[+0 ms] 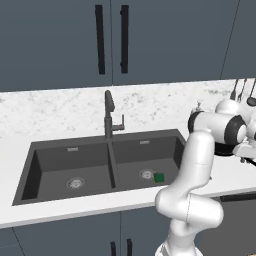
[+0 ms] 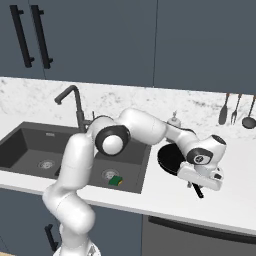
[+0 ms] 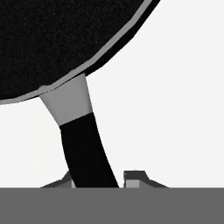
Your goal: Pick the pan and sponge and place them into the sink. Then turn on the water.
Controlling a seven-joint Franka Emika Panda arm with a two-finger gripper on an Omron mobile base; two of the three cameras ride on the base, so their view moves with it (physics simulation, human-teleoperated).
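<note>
The black pan lies on the white counter just right of the sink, and its long handle points toward the counter's front edge. My gripper hangs low over that handle. In the hand view the pan takes up the top left, and its handle runs down between my two fingertips, with the gripper open around it. The yellow and green sponge rests on the floor of the right basin beside the drain. No water runs from the faucet.
Kitchen utensils hang on the marble backsplash at the right. A small soap dispenser stands behind the pan. The sink has a left basin with only its drain. Bare counter stretches right of the pan.
</note>
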